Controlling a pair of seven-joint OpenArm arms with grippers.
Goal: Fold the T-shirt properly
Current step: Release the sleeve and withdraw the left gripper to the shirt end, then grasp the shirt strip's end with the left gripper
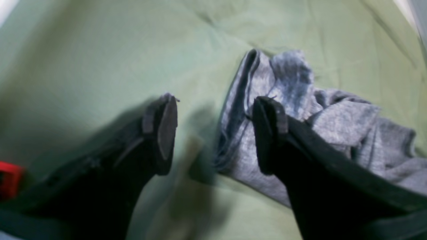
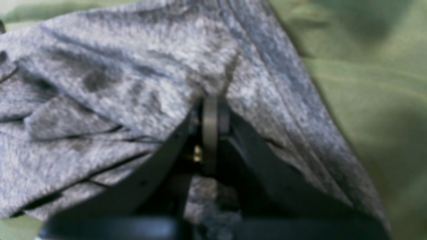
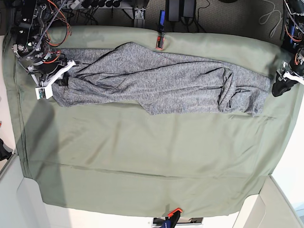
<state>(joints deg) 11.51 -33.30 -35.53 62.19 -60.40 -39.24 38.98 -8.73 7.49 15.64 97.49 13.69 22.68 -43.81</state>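
Shirt (image 3: 156, 80), stretched along far edge of cloth (image 3: 142, 161); one end is pinched by right gripper (image 2: 210, 110); left gripper (image 1: 213, 133) is held apart, empty.

Both wrist views blurred. Right wrist view: shirt (image 2: 116, 83) fills most of pic, cut off at top, left & bottom edges; right tool (image 2: 210, 110) tips sit pressed together w/ shirt fabric bunched round them, can't tell how much is pinched. Left wrist view: left tool (image 1: 213, 133) finger hides part of shirt (image 1: 333, 133); red thing (image 1: 8, 178) cut by left edge, can't ID.
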